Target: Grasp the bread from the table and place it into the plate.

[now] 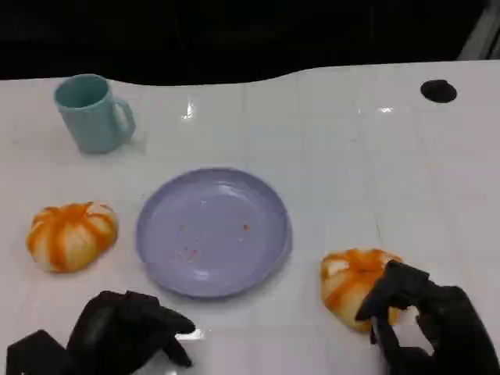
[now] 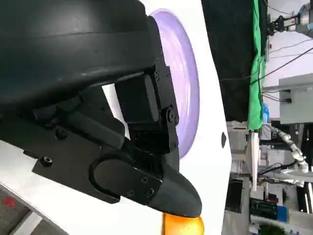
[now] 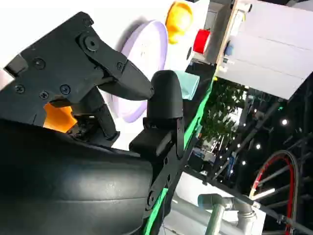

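A round orange-and-white bread (image 1: 351, 283) lies on the white table to the right of the purple plate (image 1: 212, 231). My right hand (image 1: 428, 322) sits at this bread's near right side, fingers nearly closed and reaching over its edge; the bread still rests on the table. The right wrist view has the same bread (image 3: 59, 117) behind the black fingers (image 3: 122, 78), with the plate (image 3: 144, 58) beyond. A second bread (image 1: 72, 234) lies left of the plate. Near the front left edge, my left hand (image 1: 129, 328) holds nothing, its fingers loosely bent.
A light blue mug (image 1: 94, 113) stands at the back left. A small black round object (image 1: 438, 91) lies at the back right. The plate (image 2: 185, 93) carries a few crumbs. There is bare table between the right bread and the plate.
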